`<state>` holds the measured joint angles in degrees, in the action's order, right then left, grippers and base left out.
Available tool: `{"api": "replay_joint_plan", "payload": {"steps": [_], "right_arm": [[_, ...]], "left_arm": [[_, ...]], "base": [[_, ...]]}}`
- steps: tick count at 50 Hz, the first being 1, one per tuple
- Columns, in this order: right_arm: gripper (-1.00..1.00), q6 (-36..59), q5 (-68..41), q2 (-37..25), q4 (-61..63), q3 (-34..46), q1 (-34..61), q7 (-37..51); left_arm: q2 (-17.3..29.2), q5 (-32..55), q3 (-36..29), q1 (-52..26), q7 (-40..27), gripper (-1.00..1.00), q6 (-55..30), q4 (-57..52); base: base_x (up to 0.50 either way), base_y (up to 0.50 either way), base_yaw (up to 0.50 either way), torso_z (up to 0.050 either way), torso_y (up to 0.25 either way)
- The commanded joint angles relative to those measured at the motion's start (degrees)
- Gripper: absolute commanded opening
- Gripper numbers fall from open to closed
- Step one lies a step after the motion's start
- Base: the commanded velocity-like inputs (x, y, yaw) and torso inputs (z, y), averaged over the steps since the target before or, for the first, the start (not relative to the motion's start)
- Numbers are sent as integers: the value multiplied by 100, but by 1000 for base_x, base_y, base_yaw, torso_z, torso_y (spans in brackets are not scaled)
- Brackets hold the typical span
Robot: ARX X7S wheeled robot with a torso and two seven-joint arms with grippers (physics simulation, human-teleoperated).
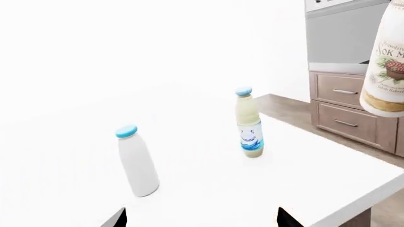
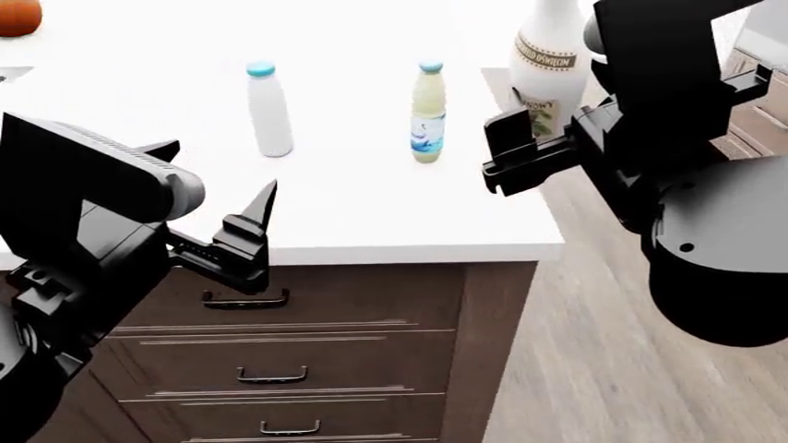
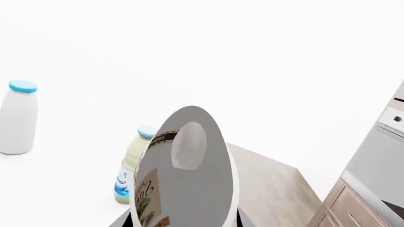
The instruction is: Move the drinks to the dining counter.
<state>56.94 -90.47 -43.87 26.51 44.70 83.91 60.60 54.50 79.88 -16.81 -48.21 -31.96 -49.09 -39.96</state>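
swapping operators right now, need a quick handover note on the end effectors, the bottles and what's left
Right end effector: shut on the cream bottle, held in the air by the counter's right edge.
Left end effector: open, empty, at the counter's near edge.
White bottle and yellow bottle: upright, apart, on the white counter.
No sink in view, so I cannot tell which counter this is.
Left: set the cream bottle down; the other two if this isn't the dining counter.

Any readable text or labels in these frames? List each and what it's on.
"SOK M": cream bottle, large print on its label, cut off by the frame edge.
Cream bottle, smaller lines above and below: too blurred to read.
Cream bottle, dark neck band: lettering unreadable.
Yellow bottle: blue label, picture only.
White bottle: no text.
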Motion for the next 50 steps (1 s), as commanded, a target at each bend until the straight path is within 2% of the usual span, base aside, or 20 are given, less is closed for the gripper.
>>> {"api": "replay_joint_plan", "payload": {"steps": [1,50], "right_arm": [[-100,53,53,-11,17,-71,69,27],[-100,13,104,-18,36,-1,20,-11]], "left_arm": [[44,57,27,6,-33,100,13,-42],[41,46,-29,-31,-29,100,15,-31]], "base": [[-500,12,0,0,10],[-500,12,0,0,0]]}}
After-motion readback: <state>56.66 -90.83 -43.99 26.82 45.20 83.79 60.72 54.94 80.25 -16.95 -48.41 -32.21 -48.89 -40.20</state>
